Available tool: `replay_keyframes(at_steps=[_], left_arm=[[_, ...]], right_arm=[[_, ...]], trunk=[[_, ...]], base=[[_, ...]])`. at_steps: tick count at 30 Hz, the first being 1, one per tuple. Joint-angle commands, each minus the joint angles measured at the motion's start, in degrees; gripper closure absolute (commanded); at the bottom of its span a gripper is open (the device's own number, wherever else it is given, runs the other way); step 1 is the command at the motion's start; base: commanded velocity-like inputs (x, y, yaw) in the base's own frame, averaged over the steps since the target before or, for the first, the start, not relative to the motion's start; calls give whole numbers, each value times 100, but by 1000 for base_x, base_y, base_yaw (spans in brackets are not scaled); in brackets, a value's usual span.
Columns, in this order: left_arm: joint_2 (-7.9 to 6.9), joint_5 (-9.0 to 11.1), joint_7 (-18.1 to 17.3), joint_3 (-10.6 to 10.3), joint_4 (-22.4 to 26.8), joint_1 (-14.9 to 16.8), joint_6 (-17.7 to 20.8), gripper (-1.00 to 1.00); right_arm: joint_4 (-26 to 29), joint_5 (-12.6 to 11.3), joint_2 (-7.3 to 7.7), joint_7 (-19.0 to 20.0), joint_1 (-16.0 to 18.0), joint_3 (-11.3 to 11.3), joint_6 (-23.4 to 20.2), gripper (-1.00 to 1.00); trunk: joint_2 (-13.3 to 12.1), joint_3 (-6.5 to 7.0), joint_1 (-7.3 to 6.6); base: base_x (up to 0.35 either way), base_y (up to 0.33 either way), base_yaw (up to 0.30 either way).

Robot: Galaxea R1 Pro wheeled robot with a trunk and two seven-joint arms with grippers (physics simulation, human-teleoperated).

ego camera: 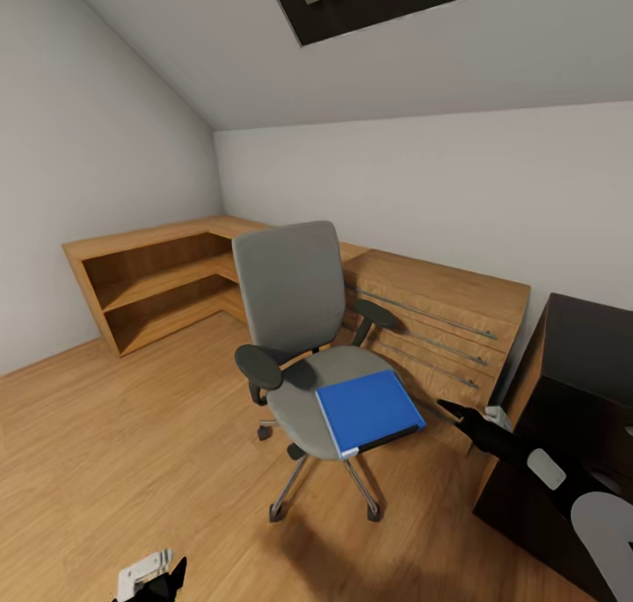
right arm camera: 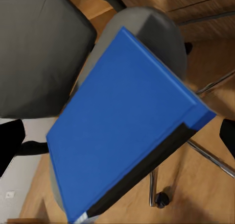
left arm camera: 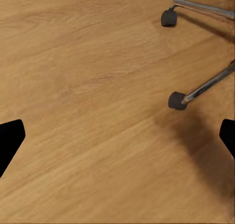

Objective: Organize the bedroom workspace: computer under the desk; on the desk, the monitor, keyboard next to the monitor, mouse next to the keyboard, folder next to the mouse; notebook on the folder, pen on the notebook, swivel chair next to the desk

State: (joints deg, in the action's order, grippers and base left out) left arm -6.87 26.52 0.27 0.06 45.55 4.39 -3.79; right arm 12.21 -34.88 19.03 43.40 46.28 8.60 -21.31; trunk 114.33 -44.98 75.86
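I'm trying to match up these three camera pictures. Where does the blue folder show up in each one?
Head view: the folder lies flat on the swivel chair's seat, right of picture centre.
Left wrist view: wooden floor and two of the chair's castors, with no folder.
Right wrist view: the folder seen close, slanting across the picture's middle, on the grey seat.
Shared landmark: the chair's metal legs with black castors.

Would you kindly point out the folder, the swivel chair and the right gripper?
folder [ego camera: 367, 409]: head view, middle of its blue cover.
swivel chair [ego camera: 290, 290]: head view, centre of the grey backrest.
right gripper [ego camera: 455, 408]: head view, at its black fingertips.
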Motion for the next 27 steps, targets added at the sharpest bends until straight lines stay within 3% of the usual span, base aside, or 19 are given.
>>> replay_keyframes(at_steps=[1,5,9,27], left_arm=[[-5,50,4,10,178,1,135,-100],[-11,37,21,194,975,1,864,-100],[-7,42,35,310,1169,1,1135,-100],[20,57,0,368,125,1,1096,-100]], right_arm=[[-14,-21,2,34,3,28,-63,-100],[-225,-26,10,217,3,25,-120,-100],[-324,-19,28,455,3,21,-149,-100],[-658,12,206,1078,3,17,-162,-100]], trunk=[[44,-24,22],[204,-96,110],[325,-150,176],[325,-150,176]], base=[[0,0,0],[0,0,0],[0,0,0],[0,-1,0]])
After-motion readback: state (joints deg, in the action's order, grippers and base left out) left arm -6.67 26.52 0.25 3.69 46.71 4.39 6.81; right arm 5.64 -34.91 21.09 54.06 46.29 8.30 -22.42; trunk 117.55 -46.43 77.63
